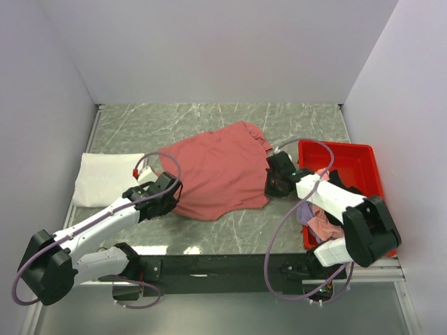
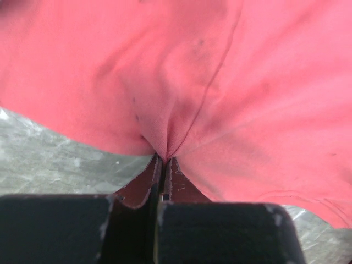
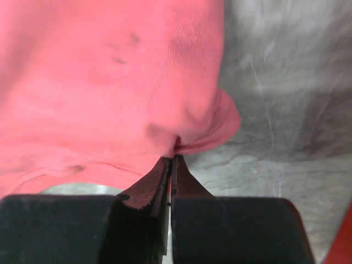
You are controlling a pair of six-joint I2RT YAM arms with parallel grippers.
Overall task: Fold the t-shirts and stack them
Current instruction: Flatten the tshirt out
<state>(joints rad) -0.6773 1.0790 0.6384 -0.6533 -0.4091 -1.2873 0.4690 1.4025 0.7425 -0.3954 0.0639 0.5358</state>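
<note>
The dusty red t-shirt point(image 1: 220, 171) lies spread in the middle of the grey marble table. My left gripper point(image 1: 170, 187) is shut on its left edge, pinching a fold of the red cloth point(image 2: 165, 137) at the fingertips. My right gripper point(image 1: 274, 183) is shut on its right edge, pinching the hemmed edge point(image 3: 203, 144). A folded white t-shirt point(image 1: 105, 178) lies flat at the left. Pink and lavender tees point(image 1: 318, 220) are bunched in the red tray, partly hidden by my right arm.
The rigid red plastic tray point(image 1: 353, 164) stands at the right, close to the right wall. White walls enclose the table on three sides. A black rail point(image 1: 223, 265) runs along the near edge between the arm bases.
</note>
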